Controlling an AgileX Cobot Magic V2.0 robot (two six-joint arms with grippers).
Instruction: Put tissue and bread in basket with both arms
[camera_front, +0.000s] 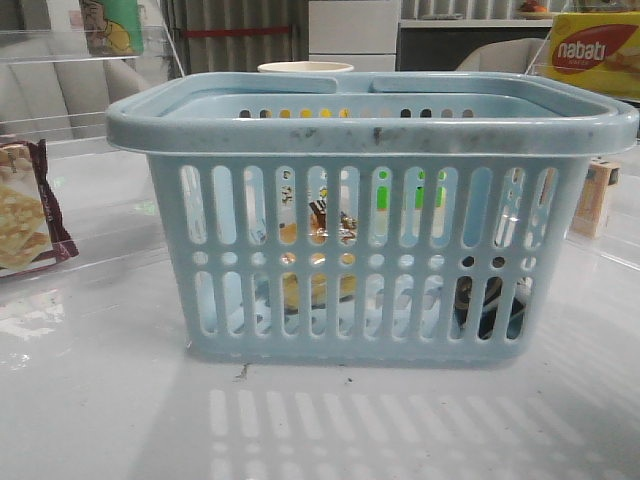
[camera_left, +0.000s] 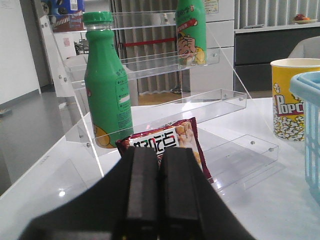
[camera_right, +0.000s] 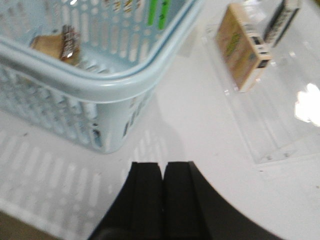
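Observation:
The pale blue basket (camera_front: 370, 130) stands mid-table, its rim also in the right wrist view (camera_right: 100, 87) and its edge in the left wrist view (camera_left: 307, 100). The bread (camera_front: 318, 235) lies inside it, golden-brown behind the slots; the bread (camera_right: 52, 44) rests on the basket floor with its dark label showing. The tissue (camera_front: 466, 300), a dark pack, sits low in the basket's right end. My left gripper (camera_left: 159, 152) is shut and empty, left of the basket. My right gripper (camera_right: 162, 165) is shut and empty, outside the basket's corner. Neither gripper shows in the front view.
A maroon-edged cracker bag (camera_left: 170, 142) leans on the clear acrylic shelf (camera_left: 225, 100) beside a green bottle (camera_left: 105, 90). A yellow popcorn cup (camera_left: 290, 100) stands behind the basket. A tan carton (camera_right: 242, 47) sits on the right acrylic tray. A yellow Nabati box (camera_front: 590, 55) is at the back right.

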